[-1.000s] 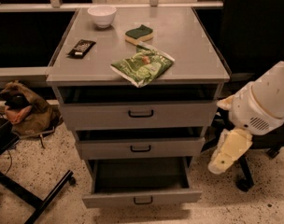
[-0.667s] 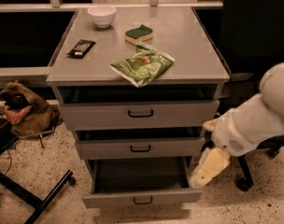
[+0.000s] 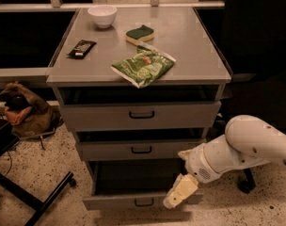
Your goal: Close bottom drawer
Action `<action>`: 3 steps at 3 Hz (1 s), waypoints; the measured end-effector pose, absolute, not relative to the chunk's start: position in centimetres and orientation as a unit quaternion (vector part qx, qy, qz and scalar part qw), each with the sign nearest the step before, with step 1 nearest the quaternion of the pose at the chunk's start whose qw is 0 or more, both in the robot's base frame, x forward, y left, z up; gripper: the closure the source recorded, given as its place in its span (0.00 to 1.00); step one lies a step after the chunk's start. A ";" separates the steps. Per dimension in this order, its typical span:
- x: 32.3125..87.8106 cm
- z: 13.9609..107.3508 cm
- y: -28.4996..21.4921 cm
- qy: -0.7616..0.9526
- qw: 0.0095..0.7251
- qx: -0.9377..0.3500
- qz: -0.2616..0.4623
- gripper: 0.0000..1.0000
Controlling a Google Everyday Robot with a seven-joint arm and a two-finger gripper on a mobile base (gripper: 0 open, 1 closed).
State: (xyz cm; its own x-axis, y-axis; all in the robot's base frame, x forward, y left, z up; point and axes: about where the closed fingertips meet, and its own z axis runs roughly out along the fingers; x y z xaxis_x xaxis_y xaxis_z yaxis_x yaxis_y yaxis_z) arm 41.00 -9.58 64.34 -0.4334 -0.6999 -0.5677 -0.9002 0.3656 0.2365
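Note:
The grey cabinet has three drawers. The bottom drawer (image 3: 133, 201) is pulled out furthest, its dark inside showing, with a small black loop handle (image 3: 144, 202) on its short front panel. The middle drawer (image 3: 133, 150) and top drawer (image 3: 133, 115) stand slightly open. My gripper (image 3: 177, 195), cream-coloured on a white arm coming in from the right, hangs in front of the right end of the bottom drawer's front panel, to the right of the handle.
On the cabinet top (image 3: 194, 46) lie a green snack bag (image 3: 143, 66), a green sponge (image 3: 139, 34), a white bowl (image 3: 102, 15) and a dark bar (image 3: 82, 48). A brown bag (image 3: 25, 111) lies on the floor at left beside a black chair leg (image 3: 35, 197).
My arm has swung left and down from the cabinet's right side, bringing the gripper to the right end of the bottom drawer's front. The drawers have not moved.

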 end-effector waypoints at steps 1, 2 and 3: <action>41.0 64.3 -9.6 0.804 0.190 -0.497 0.264 0.00; 40.5 60.3 -8.6 0.806 0.191 -0.479 0.291 0.00; 39.4 52.9 -6.6 0.810 0.182 -0.446 0.334 0.00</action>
